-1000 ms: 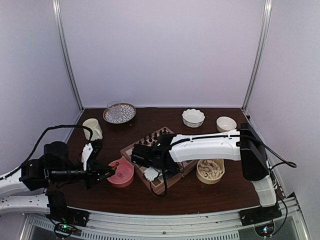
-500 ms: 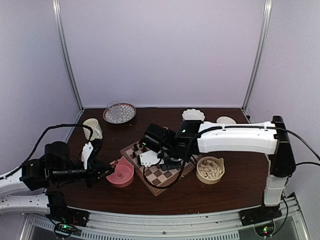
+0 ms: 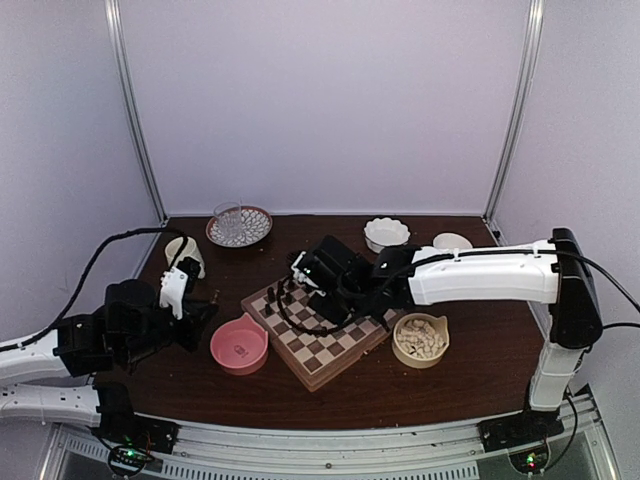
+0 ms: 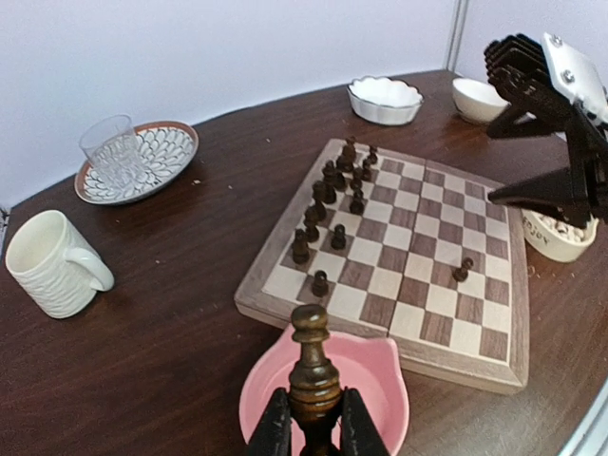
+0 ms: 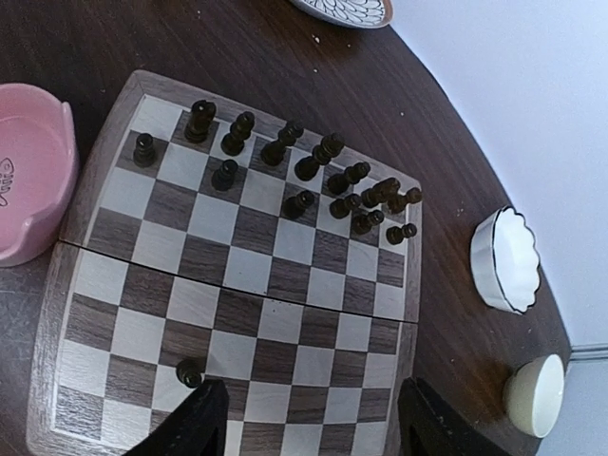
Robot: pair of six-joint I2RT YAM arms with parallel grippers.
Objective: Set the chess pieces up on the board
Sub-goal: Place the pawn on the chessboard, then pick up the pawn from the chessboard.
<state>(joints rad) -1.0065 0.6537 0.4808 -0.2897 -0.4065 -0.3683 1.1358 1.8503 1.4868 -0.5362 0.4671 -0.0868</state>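
Observation:
The board lies mid-table. Dark chess pieces crowd two rows along its far edge. A lone dark pawn stands near the opposite side, also seen as the pawn. My right gripper hovers open above the board with nothing between its fingers; the pawn stands just beside the left one. My left gripper is shut on a tall dark piece, held upright beside the pink bowl, left of the board.
A white mug and a glass on a patterned plate stand at the back left. A scalloped white bowl and a small cream bowl sit behind the board. A tan bowl of cream pieces is to its right.
My right gripper has lifted from the board's near part toward its far side and opened, leaving the lone pawn standing. My left gripper has drawn back from the pink bowl, still holding its piece.

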